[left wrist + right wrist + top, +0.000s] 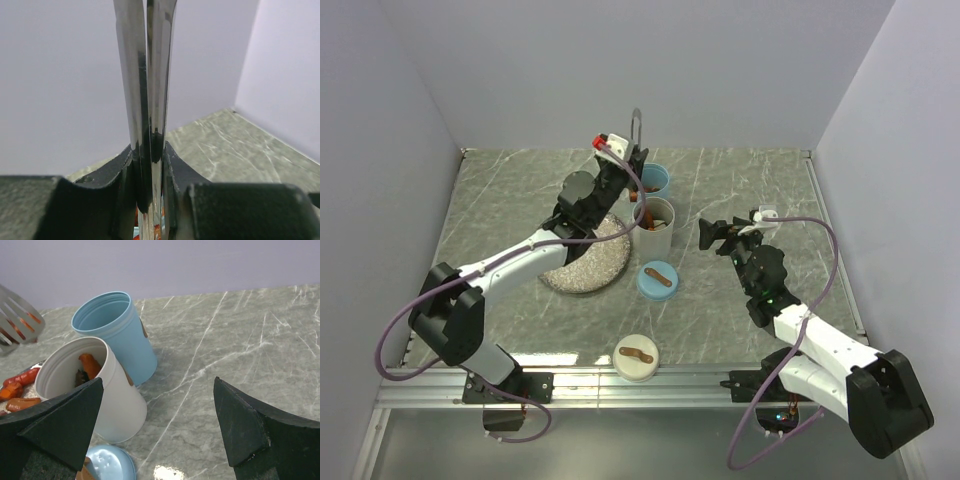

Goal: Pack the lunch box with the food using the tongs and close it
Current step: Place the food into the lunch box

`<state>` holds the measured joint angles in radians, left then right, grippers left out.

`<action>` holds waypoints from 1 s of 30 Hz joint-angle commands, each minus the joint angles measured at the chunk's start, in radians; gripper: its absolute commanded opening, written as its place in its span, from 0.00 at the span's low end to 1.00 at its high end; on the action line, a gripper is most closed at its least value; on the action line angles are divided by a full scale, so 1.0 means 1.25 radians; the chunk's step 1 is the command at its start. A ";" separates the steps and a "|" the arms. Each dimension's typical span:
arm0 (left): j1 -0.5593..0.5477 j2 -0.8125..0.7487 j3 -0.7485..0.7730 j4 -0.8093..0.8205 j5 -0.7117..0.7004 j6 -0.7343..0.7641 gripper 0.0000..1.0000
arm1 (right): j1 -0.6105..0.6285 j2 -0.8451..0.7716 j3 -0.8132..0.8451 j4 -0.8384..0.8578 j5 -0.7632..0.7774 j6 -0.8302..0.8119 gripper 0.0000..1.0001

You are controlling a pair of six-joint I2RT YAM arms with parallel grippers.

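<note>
One worktop carries the plate, blue cup and white cup. Over the white one your left hand clamps the tongs upright, while your right hand is spread wide. Those tongs look stiff and slick: hold mid-arm. In that cup the food looks soft, easily crushed.

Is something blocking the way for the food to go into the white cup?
Nothing visible does. The white cup stands open, with orange food already inside. The blue lid and the cream lid lie on the table, away from it. The left end effector holds the tongs right by it.
</note>
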<state>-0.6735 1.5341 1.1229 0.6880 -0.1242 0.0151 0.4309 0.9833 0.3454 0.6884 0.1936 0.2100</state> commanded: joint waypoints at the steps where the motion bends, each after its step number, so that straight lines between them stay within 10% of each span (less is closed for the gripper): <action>1: -0.009 -0.014 0.013 -0.004 0.046 0.001 0.23 | -0.007 -0.021 0.008 0.035 0.007 -0.010 0.97; 30: -0.033 -0.035 -0.023 0.053 0.018 0.006 0.43 | -0.006 -0.018 0.007 0.033 0.006 -0.012 0.97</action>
<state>-0.7086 1.5726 1.1175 0.6537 -0.0368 0.0078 0.4309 0.9710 0.3454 0.6888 0.1936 0.2100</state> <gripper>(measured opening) 0.438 0.975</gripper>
